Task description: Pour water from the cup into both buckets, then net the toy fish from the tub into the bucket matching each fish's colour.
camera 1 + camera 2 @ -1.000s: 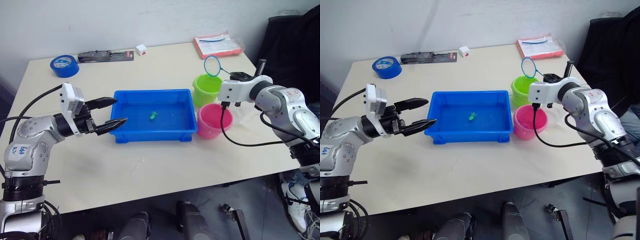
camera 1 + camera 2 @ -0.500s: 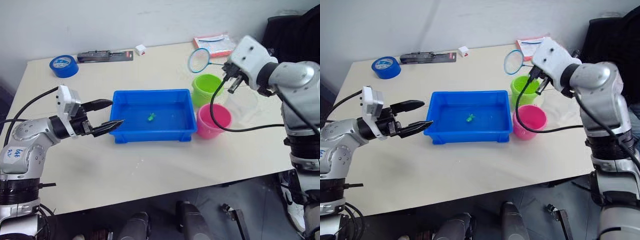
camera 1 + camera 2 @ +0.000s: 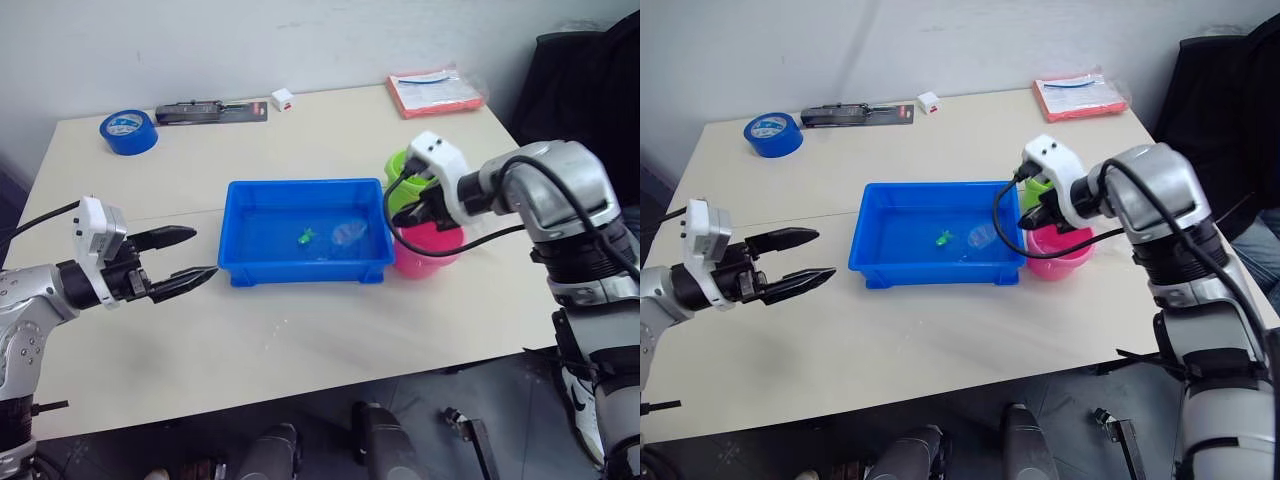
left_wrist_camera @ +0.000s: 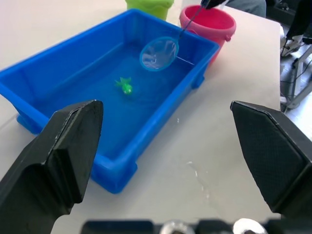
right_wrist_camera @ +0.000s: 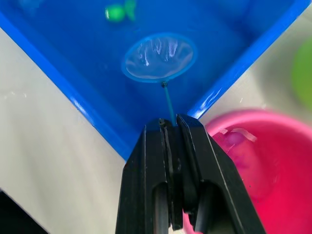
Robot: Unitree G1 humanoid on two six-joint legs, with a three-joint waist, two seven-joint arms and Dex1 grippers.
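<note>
Your right gripper sits right of centre in the head views, above the pink bucket, its jaws closed on the thin handle of the net. The net's blue hoop hangs inside the blue tub at frame centre, toward its right end. One green toy fish lies in the tub, just left of the hoop and apart from it. The green bucket stands behind the pink one. Your left gripper hovers over the bench at centre left, jaws spread wide and empty, short of the tub.
</note>
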